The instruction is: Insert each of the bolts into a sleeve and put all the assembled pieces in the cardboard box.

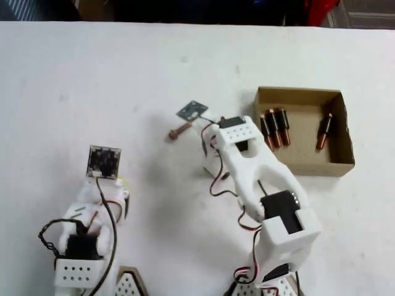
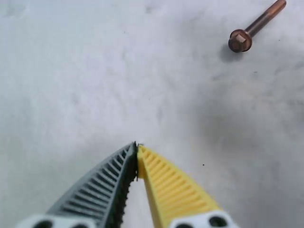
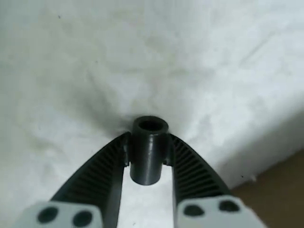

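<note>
1. Right gripper point(image 3: 148, 140) is clenched on a black sleeve point(image 3: 148, 153). The sleeve stands upright with its bore up, just beside the cardboard box point(image 1: 299, 94).
2. Left gripper point(image 2: 137, 151) has its tips pressed together with nothing between them, over the bare table point(image 1: 123, 74) and well apart from the box.
3. Bolt point(image 1: 179, 130) lies flat and loose on the table, with the right arm's wrist between it and the box.
4. Inside the box are four assembled pieces: three side by side point(image 1: 274, 128) and one point(image 1: 324, 132) apart near the opposite wall.
</note>
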